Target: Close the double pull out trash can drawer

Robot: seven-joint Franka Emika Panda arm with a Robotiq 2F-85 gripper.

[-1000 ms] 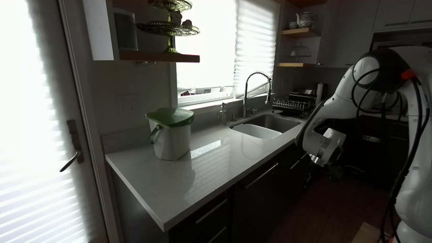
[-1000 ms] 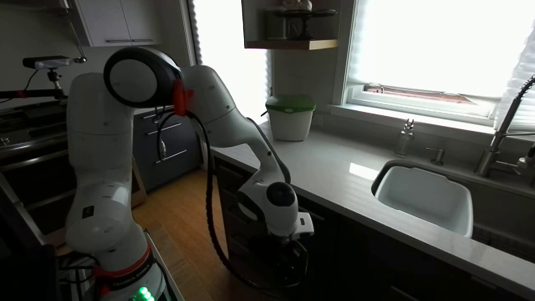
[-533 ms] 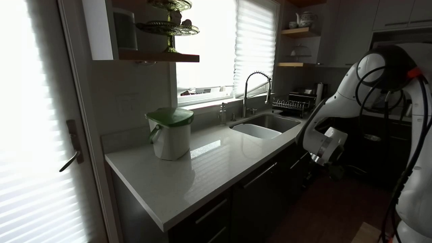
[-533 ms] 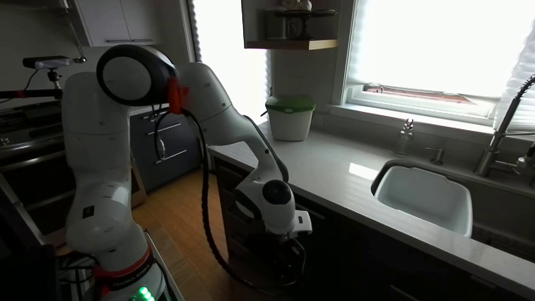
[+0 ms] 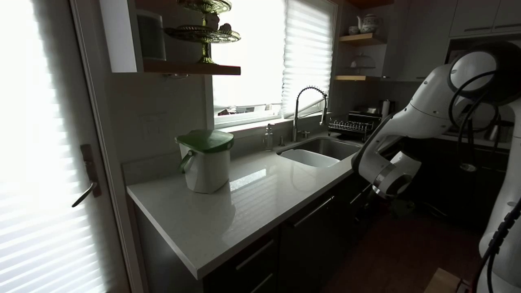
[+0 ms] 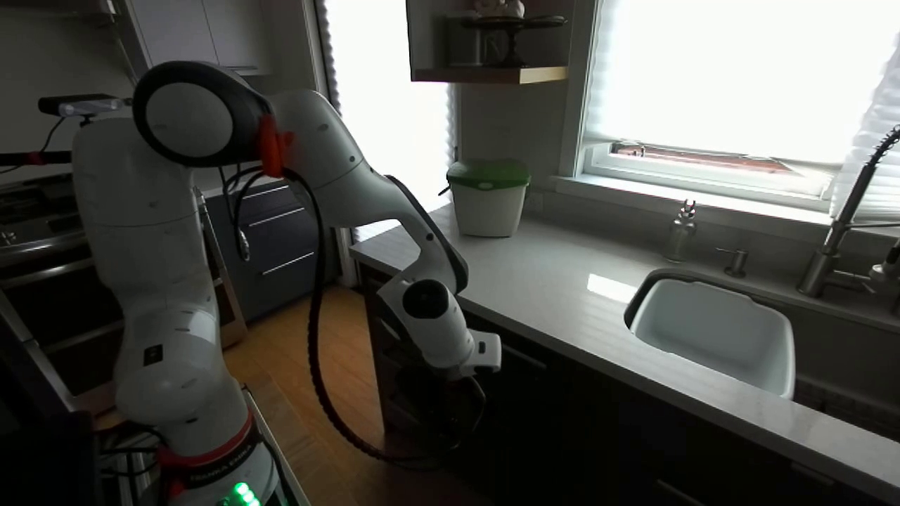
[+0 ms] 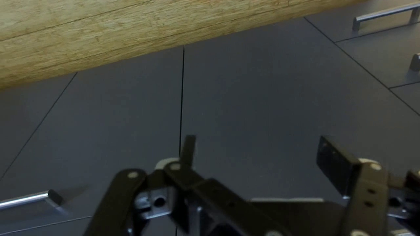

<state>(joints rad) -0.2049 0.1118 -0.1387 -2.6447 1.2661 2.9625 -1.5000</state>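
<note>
The trash can drawer front (image 7: 269, 98) is a wide dark grey panel, filling the middle of the wrist view and appearing flush with its neighbours. Its long metal handle (image 5: 313, 211) shows below the counter edge in an exterior view. Any bins inside are hidden. My gripper (image 7: 257, 150) stands open before this panel, its black fingers (image 7: 336, 165) wide apart with nothing between them. I cannot tell how far the fingertips are from the panel. In both exterior views the gripper is a dark shape low beside the cabinets.
The white counter (image 5: 252, 211) overhangs the cabinets; a green-lidded bucket (image 5: 207, 167) stands on it, with a sink basin (image 6: 710, 337) further along. Stacked drawers with protruding handles (image 7: 387, 13) adjoin the panel. A black cable (image 6: 316, 337) hangs from the arm above the wooden floor (image 7: 131, 29).
The arm has raised the hand a little, keeping it in front of the counter. My gripper has gone from shut to open. The drawer's handle seems to have shifted slightly inward.
</note>
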